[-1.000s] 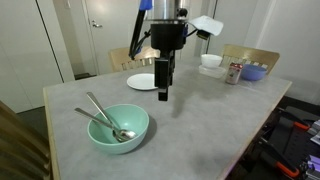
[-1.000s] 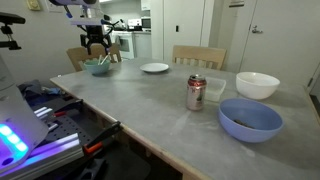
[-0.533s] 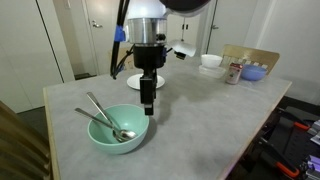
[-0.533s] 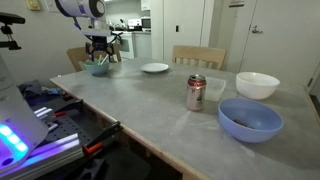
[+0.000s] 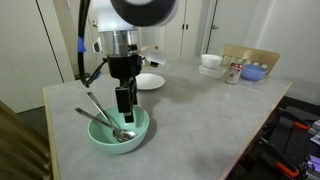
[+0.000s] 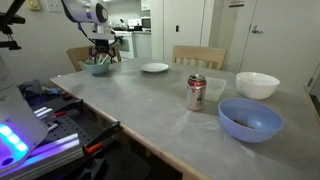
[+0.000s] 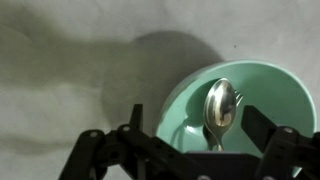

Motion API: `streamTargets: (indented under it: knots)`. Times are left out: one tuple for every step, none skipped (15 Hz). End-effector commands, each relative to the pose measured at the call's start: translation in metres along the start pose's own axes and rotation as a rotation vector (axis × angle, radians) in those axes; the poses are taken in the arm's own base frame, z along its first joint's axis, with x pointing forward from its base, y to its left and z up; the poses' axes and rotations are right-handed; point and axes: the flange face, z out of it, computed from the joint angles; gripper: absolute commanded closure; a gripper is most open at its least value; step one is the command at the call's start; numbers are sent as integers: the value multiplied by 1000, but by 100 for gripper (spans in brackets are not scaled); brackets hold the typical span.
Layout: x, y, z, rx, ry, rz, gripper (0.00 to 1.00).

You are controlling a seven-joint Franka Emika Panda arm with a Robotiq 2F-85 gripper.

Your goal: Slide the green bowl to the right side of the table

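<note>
Hovering near a corner of the bench (image 5: 200,110), my claw (image 5: 123,104), jaws apart and empty, hangs just above the green bowl (image 5: 136,132). The bowl lies directly below, its near rim about under my fingertips, a spoon (image 7: 220,103) inside.

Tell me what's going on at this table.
A robot arm is working on the green bowl, which holds a metal spoon. Its pincer is open, low at the bowl's rim, seemingly one finger outside and one inside, gripping nothing. The bowl sits near one end of the table; a can, a plate, a white bowl and a blue bowl stand farther along.
</note>
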Motion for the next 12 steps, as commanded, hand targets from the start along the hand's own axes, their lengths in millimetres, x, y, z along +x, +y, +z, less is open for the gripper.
streamTargets:
  knots:
    - [20,10,9,15,-45,-31,0]
    - [23,11,11,21,-52,-31,11]
    - [25,14,11,25,-56,-31,26]
    - [27,18,11,26,-60,-29,34]
    - [28,21,10,27,-61,-25,41]
    - [30,25,9,17,-62,-13,48]
    - [31,28,9,15,-63,-2,55]
    - [31,32,8,6,-60,5,62]
    - [31,35,7,3,-59,8,69]
    - [31,38,7,-3,-58,11,77]
    - [31,41,7,-16,-57,26,83]
    - [30,44,7,-15,-58,35,91]
